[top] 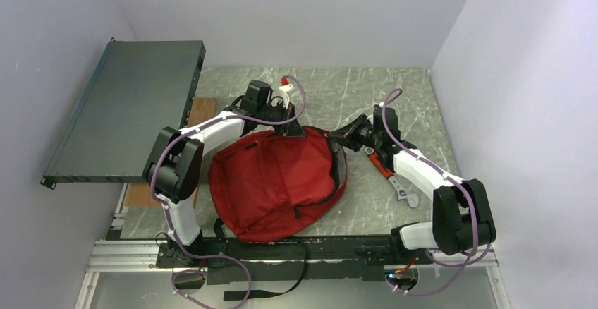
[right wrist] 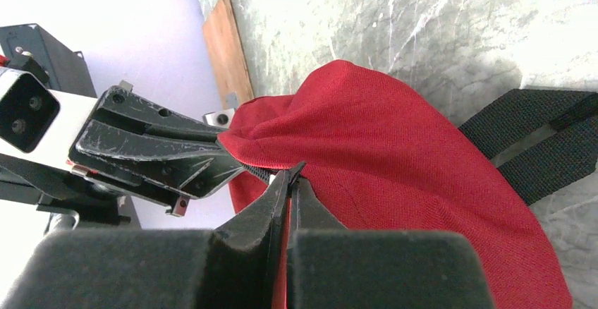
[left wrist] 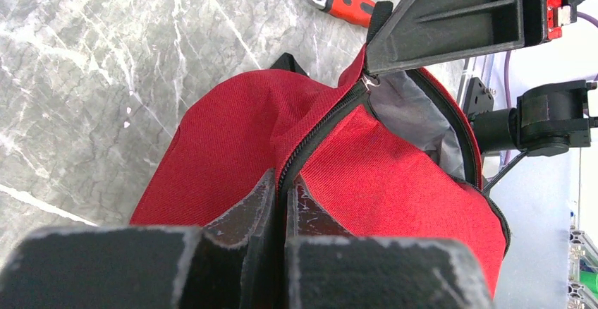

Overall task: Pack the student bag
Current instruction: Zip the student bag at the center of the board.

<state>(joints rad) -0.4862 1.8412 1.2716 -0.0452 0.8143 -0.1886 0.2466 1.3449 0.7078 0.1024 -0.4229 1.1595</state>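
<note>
Two arms are in view, both reaching forward over the marble table (top: 338, 90). The left arm (top: 211, 129) rises from its base, bends at the elbow and extends to the far edge of the one student bag (top: 275, 182), which lies with that edge raised at the table's centre between the arms. The left gripper (left wrist: 282, 190) is nearly closed, pinching the black zipper edge. The right arm (top: 423, 171) angles inward from the right; the right gripper (right wrist: 292, 176) is fully closed on the bag's rim close to the left one, though whether it has the zip pull or only cloth cannot be told. The opening shows grey lining. Counted otherwise: one red-handled wrench (top: 384, 169) partly under the right forearm, one wooden board (top: 202, 110), one dark panel (top: 127, 111) and two black webbing straps (right wrist: 536, 140).
</note>
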